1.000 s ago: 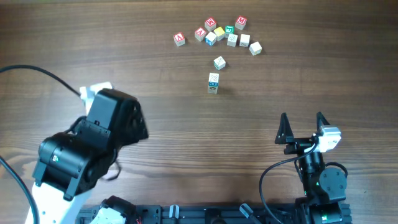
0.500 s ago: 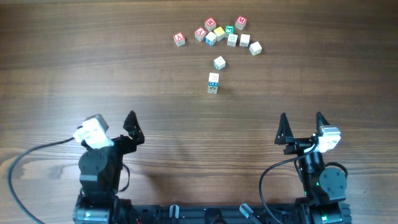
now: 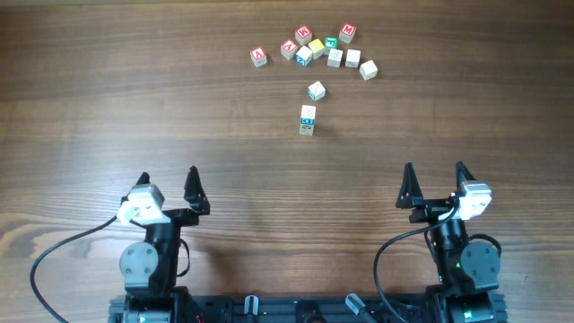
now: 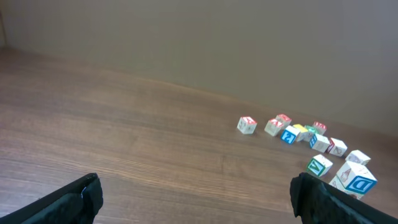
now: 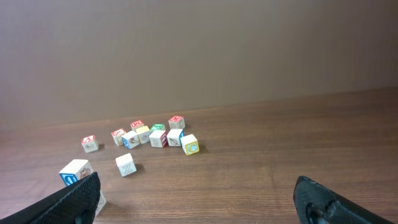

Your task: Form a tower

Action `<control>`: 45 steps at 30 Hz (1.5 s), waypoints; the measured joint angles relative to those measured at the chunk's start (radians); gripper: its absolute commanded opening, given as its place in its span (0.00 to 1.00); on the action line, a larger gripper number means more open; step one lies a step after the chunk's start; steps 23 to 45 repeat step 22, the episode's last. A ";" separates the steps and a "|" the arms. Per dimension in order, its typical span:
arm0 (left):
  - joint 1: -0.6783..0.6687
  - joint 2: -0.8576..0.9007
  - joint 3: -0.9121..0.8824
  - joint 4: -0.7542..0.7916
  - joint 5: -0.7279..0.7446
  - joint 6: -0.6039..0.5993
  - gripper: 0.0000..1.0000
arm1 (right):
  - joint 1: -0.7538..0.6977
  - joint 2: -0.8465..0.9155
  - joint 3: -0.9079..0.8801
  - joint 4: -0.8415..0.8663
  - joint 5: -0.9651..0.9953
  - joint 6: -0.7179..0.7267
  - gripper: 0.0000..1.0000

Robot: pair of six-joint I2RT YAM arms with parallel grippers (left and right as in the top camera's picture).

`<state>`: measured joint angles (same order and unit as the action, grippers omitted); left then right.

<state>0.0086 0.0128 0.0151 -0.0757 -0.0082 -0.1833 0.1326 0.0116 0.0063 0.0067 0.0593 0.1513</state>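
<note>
Fingers of the left gripper [image 3: 168, 176] are seen spread wide and empty at 7 o'clock on the desk [image 3: 134, 99], close to the front edge. Toward 12 o'clock, slightly right of centre, the tower [image 3: 308, 120] is found. It appears to be two cubes high with a blue-marked cube on top, though its lower part is cut off or hidden in the wrist views. Just beyond it a single cube [image 3: 317, 91] lies apart, and farther out, at 12 to 1 o'clock, a cluster of loose cubes [image 3: 335, 57] is scattered unstacked. At 5 o'clock the right gripper [image 3: 435, 169] is likewise held with fingers spread, nothing between them, well apart from every cube.

The task is judged barely begun: only a short stack has been made, and roughly ten cubes are left to be added. Against the view a second ago, the left arm is found drawn back to its base from a raised reach over the left of the desk. The right arm and all cubes are unchanged.
</note>
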 measured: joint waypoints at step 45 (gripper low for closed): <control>0.000 0.000 0.000 -0.002 0.011 0.000 1.00 | 0.000 0.000 0.000 0.000 0.000 0.000 1.00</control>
